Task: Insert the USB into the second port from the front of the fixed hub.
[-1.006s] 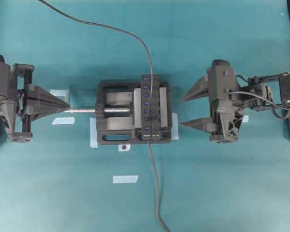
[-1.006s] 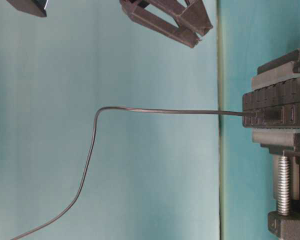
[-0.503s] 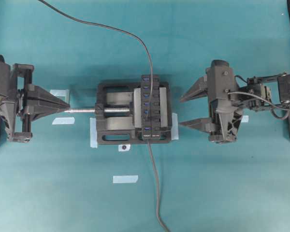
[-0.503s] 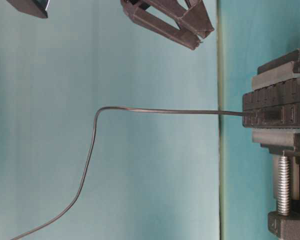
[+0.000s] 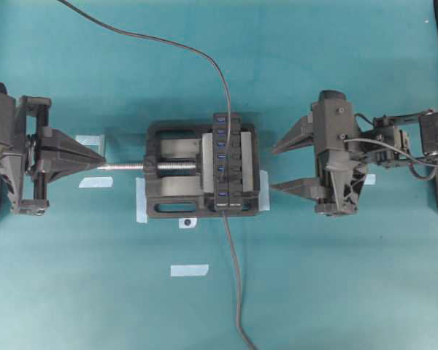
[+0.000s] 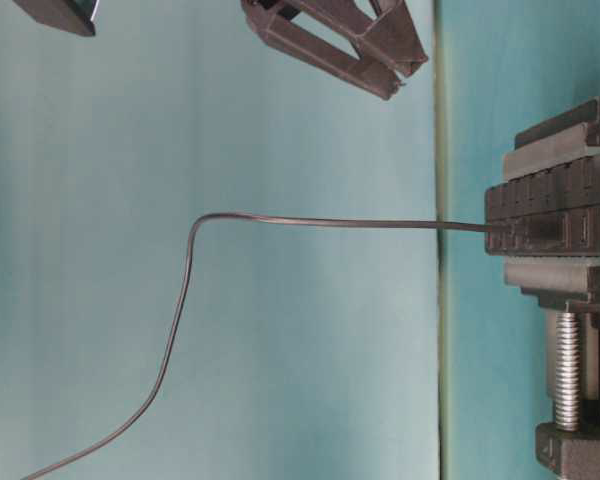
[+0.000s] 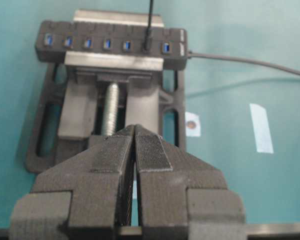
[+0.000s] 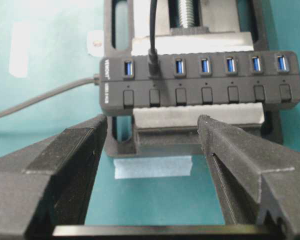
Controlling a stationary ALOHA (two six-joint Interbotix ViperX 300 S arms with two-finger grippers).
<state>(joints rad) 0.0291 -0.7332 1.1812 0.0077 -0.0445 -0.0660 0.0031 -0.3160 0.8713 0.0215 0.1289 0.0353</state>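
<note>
Teal cloth covers the table (image 5: 336, 292), and in its middle sits a large black vise with a silver screw (image 5: 175, 169), taped down with pale strips. Clamped in the vise is the fixed hub (image 5: 228, 162), a long narrow black bar with a row of blue-lined ports and black buttons beside them. The USB (image 8: 153, 62), a small black plug on a thin dark grey cable, stands seated in the second port (image 8: 153, 66), counting from the end where the hub's own built-in dark cable (image 8: 45, 97) leaves; that slot's blue lining is hidden by the plug. The thin grey cable (image 5: 168, 45) runs from the plug away across the cloth to the far edge in the overhead view.

The left gripper (image 5: 101, 157) lies level, pointing along the silver screw toward the vise, its tip close to the screw's end without clearly touching it. Its two black ribbed fingers (image 7: 152, 152) are pressed together with nothing between them.

The right gripper (image 5: 274, 169) slants down on the opposite side, pointing at the hub and well apart from it. Its black fingers (image 8: 225, 145) are spread wide and hold nothing; in the wrist view they frame the hub's button side.
</note>
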